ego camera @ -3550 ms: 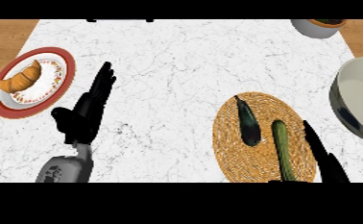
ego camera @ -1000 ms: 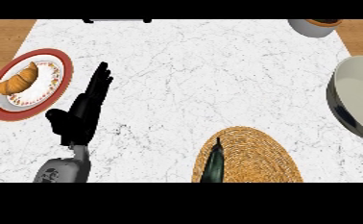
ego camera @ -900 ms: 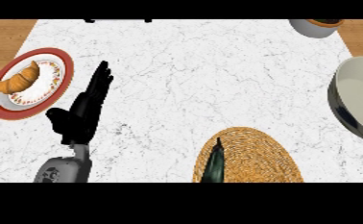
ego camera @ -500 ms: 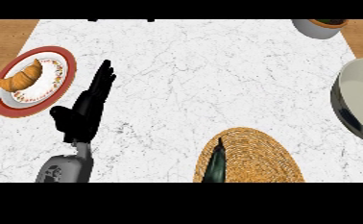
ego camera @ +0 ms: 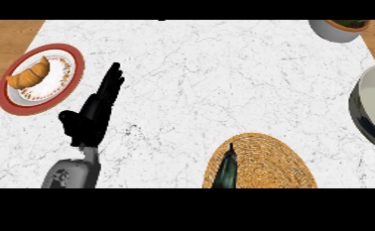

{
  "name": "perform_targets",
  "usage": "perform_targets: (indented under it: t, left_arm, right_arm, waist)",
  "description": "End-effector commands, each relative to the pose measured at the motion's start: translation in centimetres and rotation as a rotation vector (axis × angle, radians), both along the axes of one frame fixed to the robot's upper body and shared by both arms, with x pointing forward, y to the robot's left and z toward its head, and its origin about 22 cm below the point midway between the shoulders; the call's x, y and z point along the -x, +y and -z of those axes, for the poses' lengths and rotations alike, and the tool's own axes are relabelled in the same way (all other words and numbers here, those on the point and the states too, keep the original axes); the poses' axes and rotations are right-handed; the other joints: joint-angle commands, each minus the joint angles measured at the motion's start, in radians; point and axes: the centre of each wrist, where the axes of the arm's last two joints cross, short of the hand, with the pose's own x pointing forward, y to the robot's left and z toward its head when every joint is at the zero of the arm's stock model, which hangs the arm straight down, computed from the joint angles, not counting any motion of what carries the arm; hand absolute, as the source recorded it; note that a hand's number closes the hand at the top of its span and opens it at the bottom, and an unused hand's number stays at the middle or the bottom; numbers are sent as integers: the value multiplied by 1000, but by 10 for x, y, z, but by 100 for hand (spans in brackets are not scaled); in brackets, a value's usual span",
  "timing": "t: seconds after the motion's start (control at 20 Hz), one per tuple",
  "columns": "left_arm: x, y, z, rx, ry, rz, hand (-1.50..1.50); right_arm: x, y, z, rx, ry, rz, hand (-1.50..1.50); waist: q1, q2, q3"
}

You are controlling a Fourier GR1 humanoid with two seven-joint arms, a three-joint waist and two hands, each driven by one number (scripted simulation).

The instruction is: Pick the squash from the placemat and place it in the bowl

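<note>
A woven straw placemat [ego camera: 267,163] lies at about five o'clock on the white marble counter [ego camera: 212,76], its lower part cut by the view's edge. On the mat's left rim, near six o'clock, lies a dark green squash [ego camera: 225,173], long and narrow, its thin stem tip pointing up toward twelve; its lower end runs out of view. Nothing holds it.

The left hand [ego camera: 92,116] shows at about eight o'clock, black, with fingers straight and spread a little, pointing up toward one o'clock, thumb out to the left. It holds nothing and rests above the counter, grey forearm below it. The right hand does not show at all.

At nine o'clock, just left of the hand's fingertips, sits a red-rimmed plate [ego camera: 70,74] carrying a croissant [ego camera: 31,74]. At three o'clock the rim of a large grey bowl [ego camera: 364,106] enters from the right edge, well apart from the squash. At one o'clock, in the far corner, stands a small grey pot [ego camera: 333,30] with something dark and orange inside.
</note>
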Motion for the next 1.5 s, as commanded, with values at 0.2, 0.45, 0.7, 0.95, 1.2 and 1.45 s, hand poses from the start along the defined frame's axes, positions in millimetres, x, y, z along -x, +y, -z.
perform_targets:
  t: [0.2,0.45,0.7,0.95,1.2,1.45]
  left_arm:
    - [-15,1,-12,14,5,4,0]
    - [0,-2,5,-4,1,1,0]
    - [2,-12,12,11,7,5,0]
    - [-1,-1,6,4,-2,-19,0]
    - [-17,10,-10,-3,-11,-3,0]
    - [-5,11,-5,14,0,-21,0]
  right_arm:
    - [-63,-36,56,62,27,112,150]
    - [-97,-56,85,96,30,136,150]
    - [-110,-75,127,129,151,121,150]
    - [-111,-93,147,5,330,66,-150]
    - [-131,-95,145,-135,309,-79,-150]
    - [-127,-101,158,-282,150,-117,-150]
  waist:
    - [12,3,1]
    - [5,-1,1]
    - [5,1,1]
    - [3,1,2]
    - [-1,1,2]
    - [-15,-4,1]
